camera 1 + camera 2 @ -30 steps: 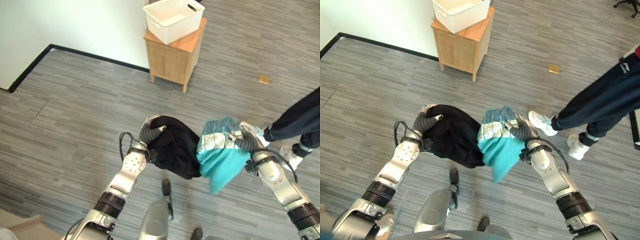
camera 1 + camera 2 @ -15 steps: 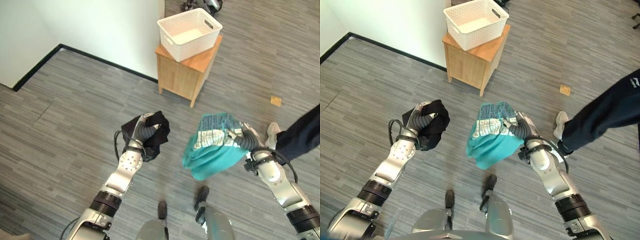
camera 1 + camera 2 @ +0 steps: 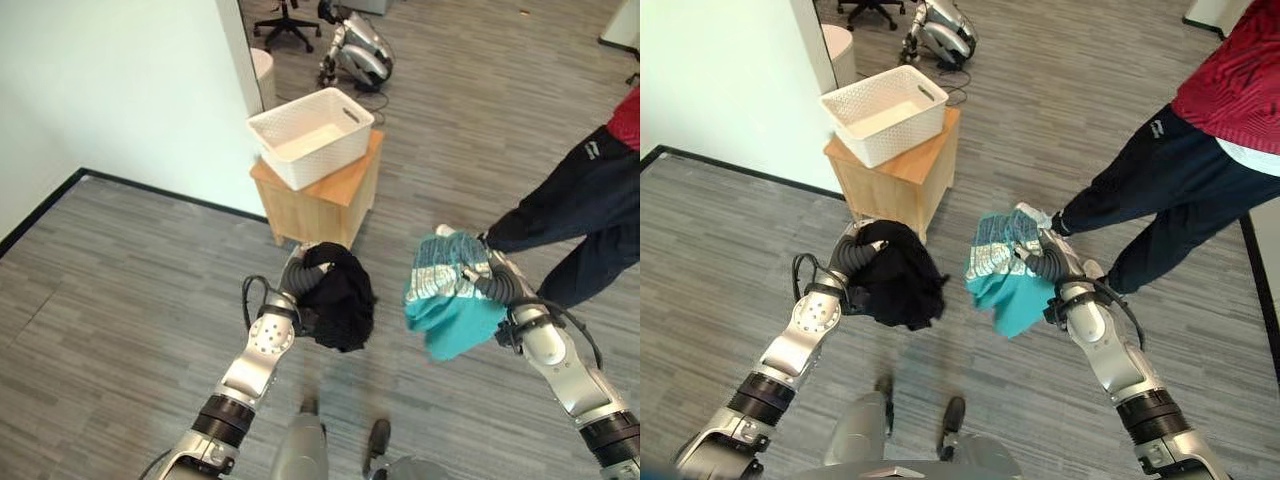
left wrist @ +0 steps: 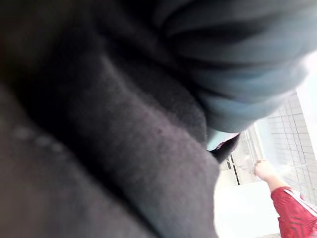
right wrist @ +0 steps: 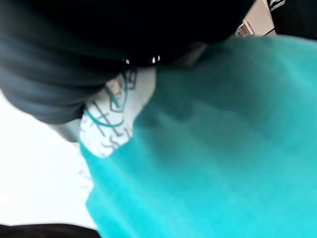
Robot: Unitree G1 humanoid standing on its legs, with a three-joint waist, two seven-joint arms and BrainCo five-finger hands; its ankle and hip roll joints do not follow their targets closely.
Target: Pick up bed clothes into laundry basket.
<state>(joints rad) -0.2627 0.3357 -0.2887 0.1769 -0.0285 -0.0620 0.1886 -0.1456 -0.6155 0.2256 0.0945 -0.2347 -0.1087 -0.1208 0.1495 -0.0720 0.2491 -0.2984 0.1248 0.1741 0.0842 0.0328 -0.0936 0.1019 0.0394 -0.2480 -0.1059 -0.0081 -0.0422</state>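
A small wooden cabinet (image 3: 318, 198) is seen at twelve o'clock on the grey plank floor (image 3: 110, 290); a person's dark-trousered legs (image 3: 1140, 200) are seen at two o'clock.

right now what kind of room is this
Probably an office or lab space rather than a bedroom: grey plank floor, a rolling office chair at the back and another robot lying on the floor. A white laundry basket sits on a small wooden cabinet.

I am seeing a white woven plastic laundry basket (image 3: 310, 135) sitting on a small wooden cabinet (image 3: 322, 203), standing on grey plank flooring (image 3: 120, 290).
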